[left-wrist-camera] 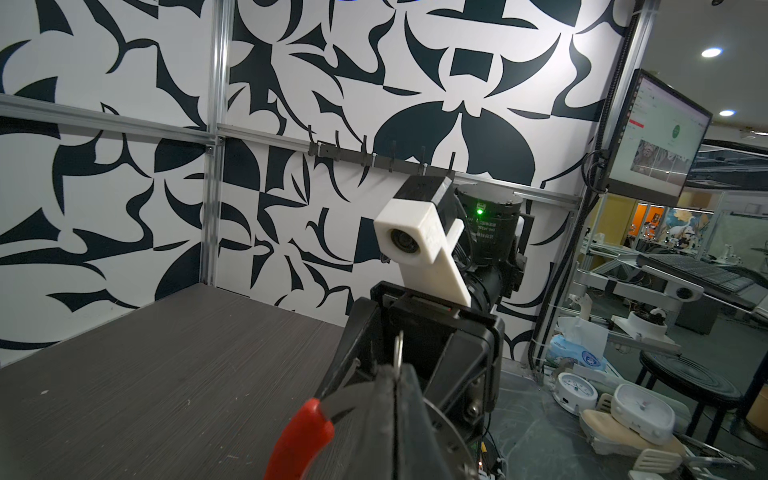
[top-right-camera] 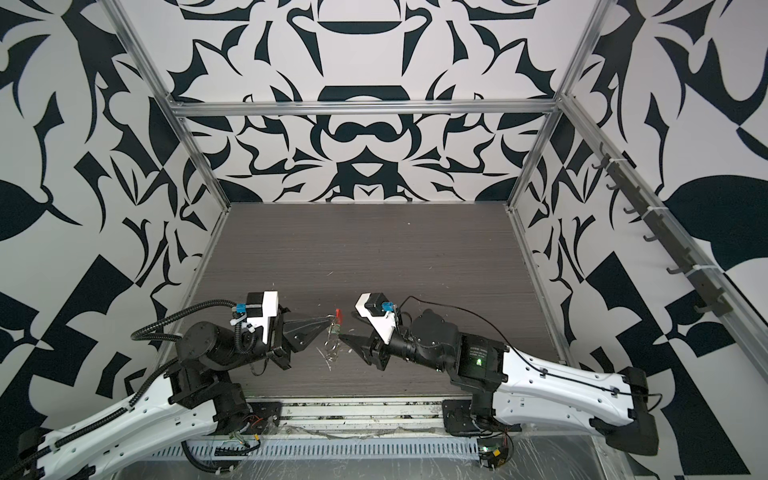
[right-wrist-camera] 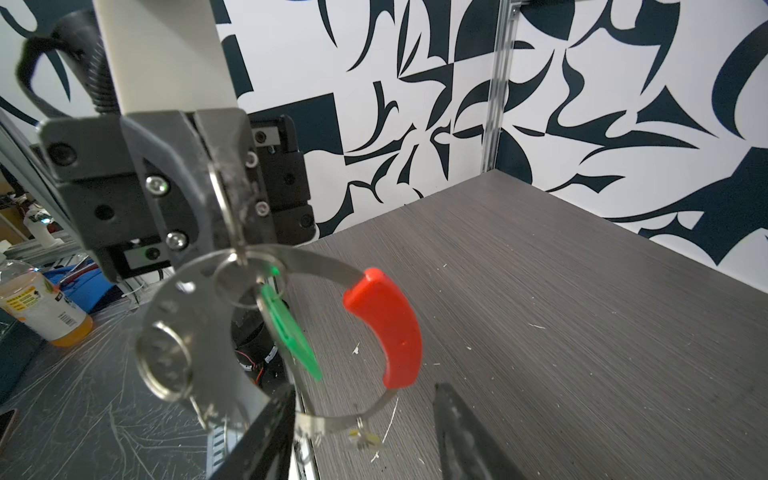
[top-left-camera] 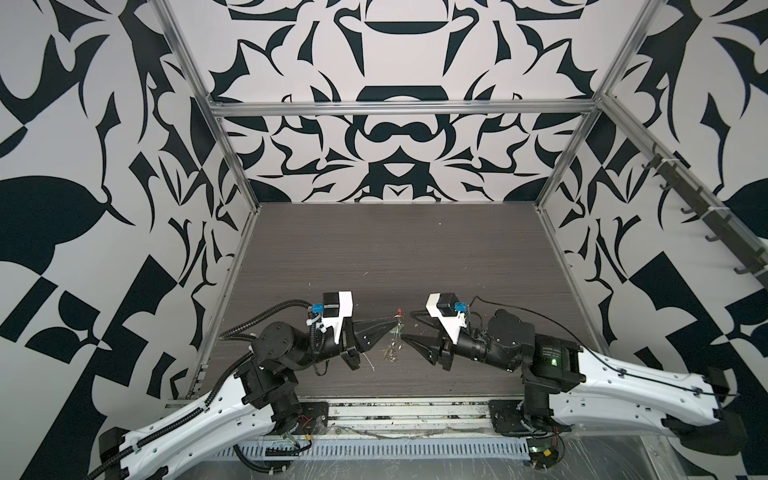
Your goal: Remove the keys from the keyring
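Note:
The keyring (right-wrist-camera: 320,270), a grey metal hoop with a red sleeve (right-wrist-camera: 386,328), hangs in the air over the table's front middle. My left gripper (top-left-camera: 394,320) is shut on a thin split ring (right-wrist-camera: 224,208) that links to the hoop's top. Keys hang from the hoop: a green tag (right-wrist-camera: 291,332), a yellow tag (right-wrist-camera: 365,440) and silver metal (right-wrist-camera: 187,332) close to the camera. In both top views the keys (top-right-camera: 332,349) dangle below the red sleeve (top-right-camera: 338,316). My right gripper (right-wrist-camera: 363,390) is open, its fingers either side of the hoop's lower arc without touching it.
The dark wood-grain table (top-left-camera: 374,257) carries white flecks (right-wrist-camera: 536,326). Metal frame posts and patterned walls close in three sides. A rail of hooks (top-left-camera: 685,199) runs along the right wall. An orange-filled bottle (right-wrist-camera: 41,307) stands beyond the table's front edge.

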You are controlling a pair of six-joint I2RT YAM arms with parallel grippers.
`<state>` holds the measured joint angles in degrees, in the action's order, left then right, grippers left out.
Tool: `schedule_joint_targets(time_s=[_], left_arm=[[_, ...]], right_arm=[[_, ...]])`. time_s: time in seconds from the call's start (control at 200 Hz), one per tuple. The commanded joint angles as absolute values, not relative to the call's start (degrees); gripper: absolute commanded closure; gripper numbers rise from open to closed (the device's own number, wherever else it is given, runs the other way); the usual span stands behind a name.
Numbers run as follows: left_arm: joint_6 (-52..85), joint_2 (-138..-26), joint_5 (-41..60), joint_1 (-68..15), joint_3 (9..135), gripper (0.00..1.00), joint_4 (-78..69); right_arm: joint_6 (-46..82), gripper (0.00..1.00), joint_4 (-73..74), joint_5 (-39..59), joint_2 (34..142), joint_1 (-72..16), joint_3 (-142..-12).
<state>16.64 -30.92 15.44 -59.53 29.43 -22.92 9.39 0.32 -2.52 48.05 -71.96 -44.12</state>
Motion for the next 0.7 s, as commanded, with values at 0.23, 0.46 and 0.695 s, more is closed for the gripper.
schedule_joint_targets(time_s=[0.23, 0.46, 0.695], left_arm=[[17.4, -32.0, 17.6, -59.5, 29.2, 1.00, -24.7], [17.8, -32.8, 17.4, -59.5, 29.2, 1.00, -24.9], [17.8, -32.4, 15.6, -59.4, 29.1, 1.00, -24.3]], right_arm=[[6.7, 0.44, 5.5, 0.7, 49.2, -72.6, -47.6], [6.3, 0.46, 5.9, 1.3, 50.2, -72.7, -48.5], [6.5, 0.58, 3.9, 0.2, 49.7, -72.7, -48.7]])
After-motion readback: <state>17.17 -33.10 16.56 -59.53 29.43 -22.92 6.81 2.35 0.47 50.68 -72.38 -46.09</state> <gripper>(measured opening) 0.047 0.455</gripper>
